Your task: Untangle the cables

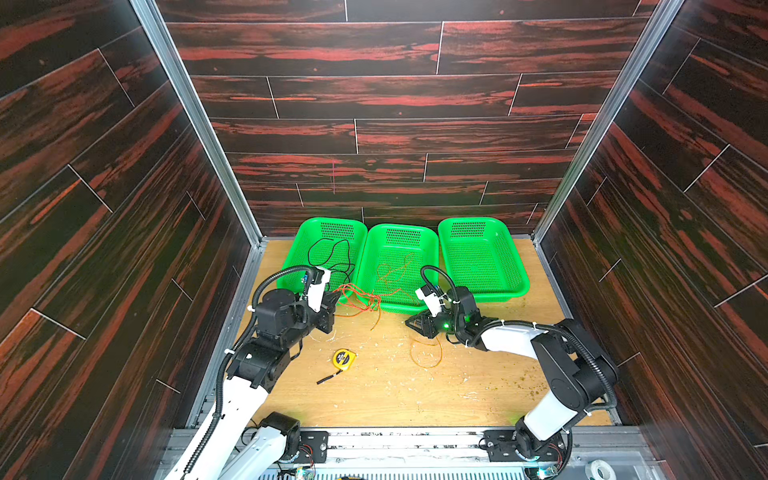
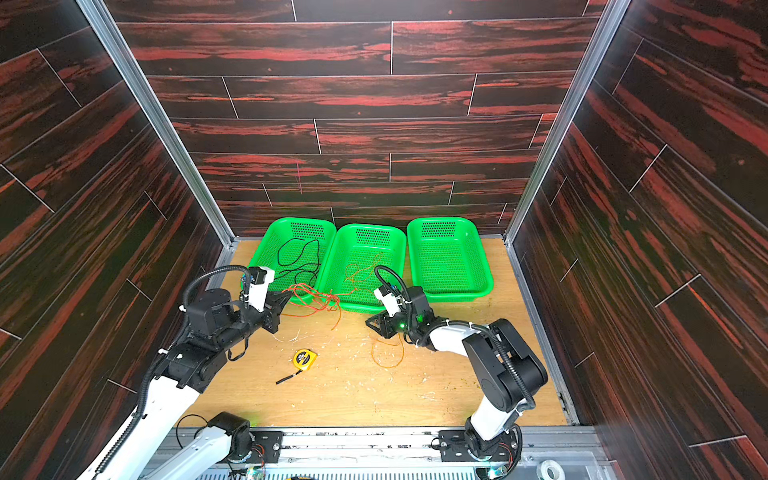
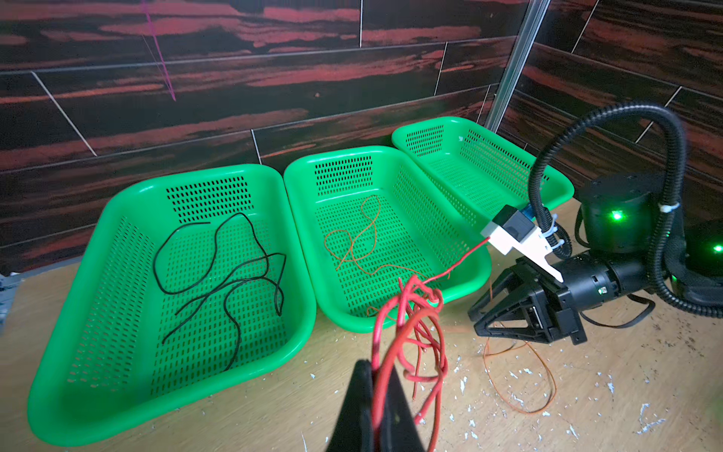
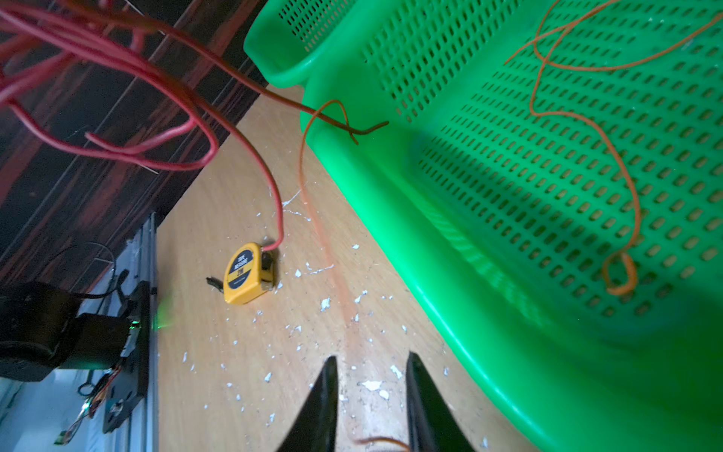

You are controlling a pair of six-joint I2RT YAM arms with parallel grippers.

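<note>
Red cable in left gripper

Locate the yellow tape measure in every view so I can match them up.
Both top views: tape measure on the table, in front of the middle green basket.
Left wrist: not in it.
Right wrist: on the table, apart from that basket.
Shared landmark: that basket, orange cable in it.

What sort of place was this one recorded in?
Probably a purpose-built robot test cell: wood-print panels in aluminium framing wall in a tabletop, and two robot arms are mounted on its front rail.
</note>
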